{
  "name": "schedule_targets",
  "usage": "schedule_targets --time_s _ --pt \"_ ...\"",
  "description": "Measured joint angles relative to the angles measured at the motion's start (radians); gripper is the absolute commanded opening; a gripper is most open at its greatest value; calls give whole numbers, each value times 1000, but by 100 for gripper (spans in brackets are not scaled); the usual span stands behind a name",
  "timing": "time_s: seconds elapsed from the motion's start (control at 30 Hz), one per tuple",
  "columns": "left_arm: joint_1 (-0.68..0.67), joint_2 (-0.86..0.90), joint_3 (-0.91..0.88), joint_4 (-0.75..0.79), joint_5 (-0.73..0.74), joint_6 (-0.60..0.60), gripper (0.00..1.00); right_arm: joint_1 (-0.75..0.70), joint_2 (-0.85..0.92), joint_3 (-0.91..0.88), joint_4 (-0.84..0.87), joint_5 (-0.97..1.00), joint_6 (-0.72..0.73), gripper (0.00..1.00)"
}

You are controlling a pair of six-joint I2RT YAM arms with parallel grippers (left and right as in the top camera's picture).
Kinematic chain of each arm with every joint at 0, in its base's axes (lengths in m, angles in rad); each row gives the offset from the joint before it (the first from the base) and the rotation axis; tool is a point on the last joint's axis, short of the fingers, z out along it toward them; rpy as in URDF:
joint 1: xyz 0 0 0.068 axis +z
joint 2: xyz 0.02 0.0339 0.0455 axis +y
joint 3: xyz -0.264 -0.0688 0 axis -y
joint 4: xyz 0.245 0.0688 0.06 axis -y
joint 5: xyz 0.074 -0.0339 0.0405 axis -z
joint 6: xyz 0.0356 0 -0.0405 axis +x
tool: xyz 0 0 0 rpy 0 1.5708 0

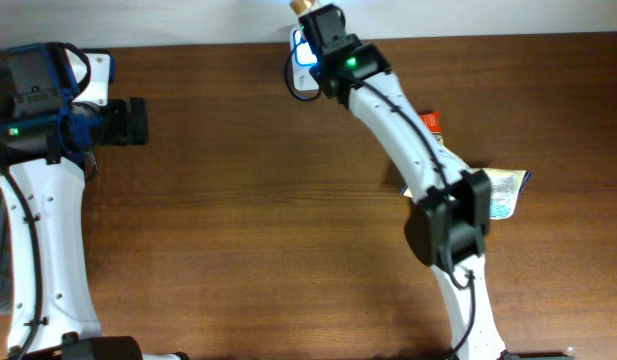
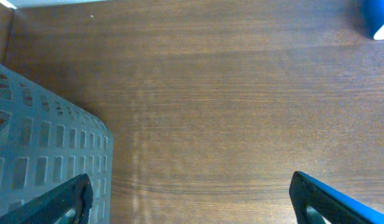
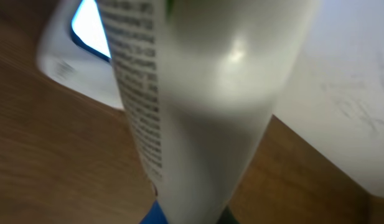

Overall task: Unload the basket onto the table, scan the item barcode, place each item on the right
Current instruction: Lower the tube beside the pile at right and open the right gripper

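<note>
I count one white tube, one scanner, one grey slotted basket, one blue-white packet, one red item, plus my left end effector and right end effector.

even bright light; right wrist view blurred, glare spot on the white tube; overhead sharp.

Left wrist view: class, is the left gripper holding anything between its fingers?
No: the left gripper stands wide open, with only the wooden table showing between its fingers.
</note>
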Motion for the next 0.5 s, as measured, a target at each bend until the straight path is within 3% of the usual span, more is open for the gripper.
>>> schedule_targets --time_s 0.1,0.23,0.37,0.5 --pt "0 0 0 0 0 0 99 -34 -129 2 -197 -266 144 4" --pt "0 0 0 0 0 0 99 -169 -236 2 -560 -635 214 4" --pt "0 0 0 0 0 0 99 -314 -297 5 -789 -746 174 4" --pt "0 0 0 1 0 0 99 -323 -303 -55 -805 -769 130 4"
